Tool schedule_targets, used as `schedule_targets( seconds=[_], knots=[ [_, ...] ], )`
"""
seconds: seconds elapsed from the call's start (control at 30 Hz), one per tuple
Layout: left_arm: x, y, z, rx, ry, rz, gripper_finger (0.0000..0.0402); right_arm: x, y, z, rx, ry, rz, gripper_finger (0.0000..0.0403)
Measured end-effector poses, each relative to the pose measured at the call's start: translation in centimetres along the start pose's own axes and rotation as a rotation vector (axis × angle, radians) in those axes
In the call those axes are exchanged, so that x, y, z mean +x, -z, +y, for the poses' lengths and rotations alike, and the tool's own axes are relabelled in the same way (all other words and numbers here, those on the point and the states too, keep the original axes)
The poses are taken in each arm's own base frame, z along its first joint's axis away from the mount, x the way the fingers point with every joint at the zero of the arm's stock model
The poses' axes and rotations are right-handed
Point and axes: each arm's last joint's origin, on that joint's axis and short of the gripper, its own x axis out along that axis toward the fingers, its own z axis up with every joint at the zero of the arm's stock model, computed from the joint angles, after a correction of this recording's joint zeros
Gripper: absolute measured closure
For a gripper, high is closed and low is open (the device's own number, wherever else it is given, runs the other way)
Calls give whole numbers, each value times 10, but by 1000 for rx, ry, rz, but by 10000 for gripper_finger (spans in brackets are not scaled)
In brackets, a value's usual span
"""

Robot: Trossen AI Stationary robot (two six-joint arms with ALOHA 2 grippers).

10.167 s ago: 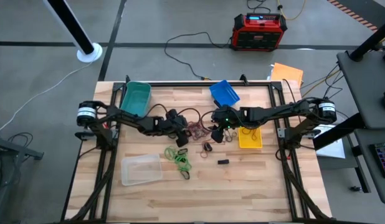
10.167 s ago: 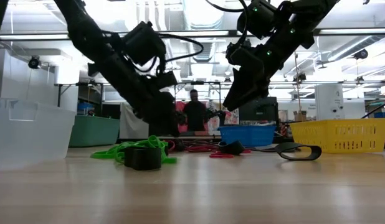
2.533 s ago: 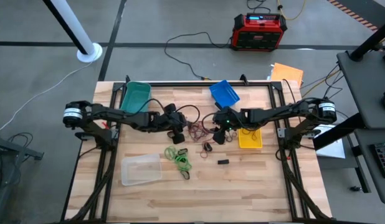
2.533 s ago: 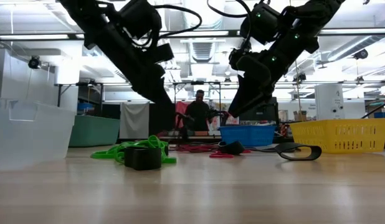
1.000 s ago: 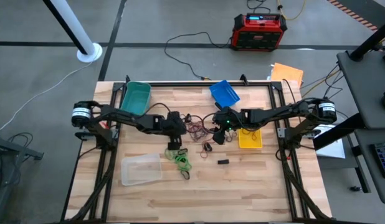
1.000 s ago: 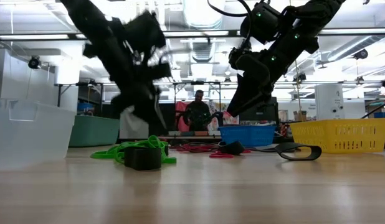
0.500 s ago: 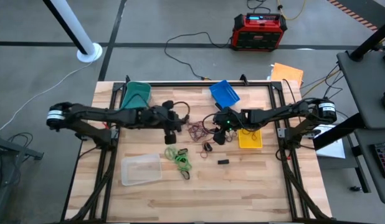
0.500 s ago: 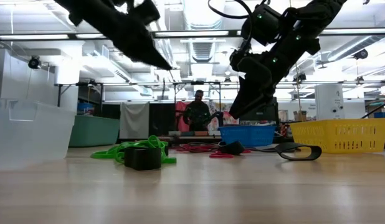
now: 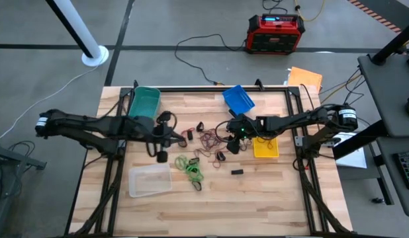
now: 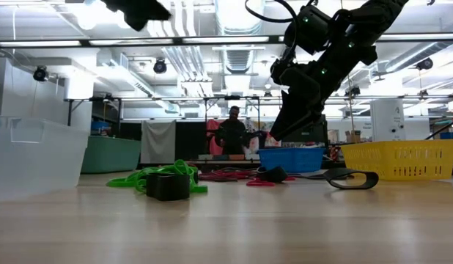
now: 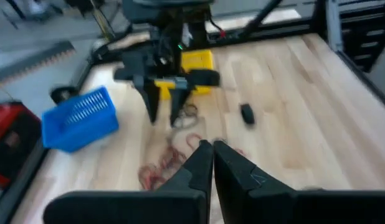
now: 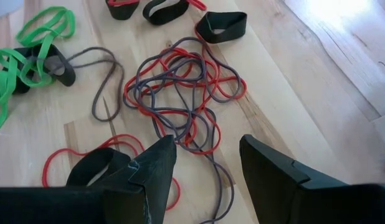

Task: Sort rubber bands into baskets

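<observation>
Right gripper (image 9: 232,140) hanging with fingers (image 12: 156,163) spread and holding nothing, just above a red-and-grey tangle of bands (image 12: 180,93) near mid-table. At 3 o'clock of it, touching distance, the yellow basket (image 9: 265,147); at 12 o'clock, the blue basket (image 9: 238,98). At 9 o'clock of the tangle, black bands (image 9: 198,127) and the left gripper (image 9: 162,155), fingers (image 11: 202,163) pressed together on nothing visible, raised over the boards. At 11 o'clock of that gripper, the teal basket (image 9: 144,104); at 6 o'clock, the clear basket (image 9: 149,180). Between clear basket and table centre, green bands (image 9: 189,167) heaped with a black one. At 3 o'clock of the green heap, a small black block (image 9: 237,172) alone.
</observation>
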Motion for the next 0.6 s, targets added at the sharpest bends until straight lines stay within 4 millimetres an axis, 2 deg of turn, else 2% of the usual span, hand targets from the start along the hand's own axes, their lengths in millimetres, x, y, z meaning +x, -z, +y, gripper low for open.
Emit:
schedule_targets(
  seconds=[0.13,0.23,0.37,0.53,0.6],
  knots=[
    [-13,-4,-6,-50,-19,62,401,0,0,0,-4,0,-3,229],
    [-10,-3,-8,-55,-29,82,401,0,-1,0,-7,-1,-13,229],
    [13,8,-12,-26,-30,134,401,0,-3,1,-15,-6,-34,229],
    [56,22,-21,-19,-32,205,401,0,-3,1,-15,-5,-33,229],
    [74,29,-23,-79,-58,246,401,0,-3,1,-13,-5,-33,229]
  ],
)
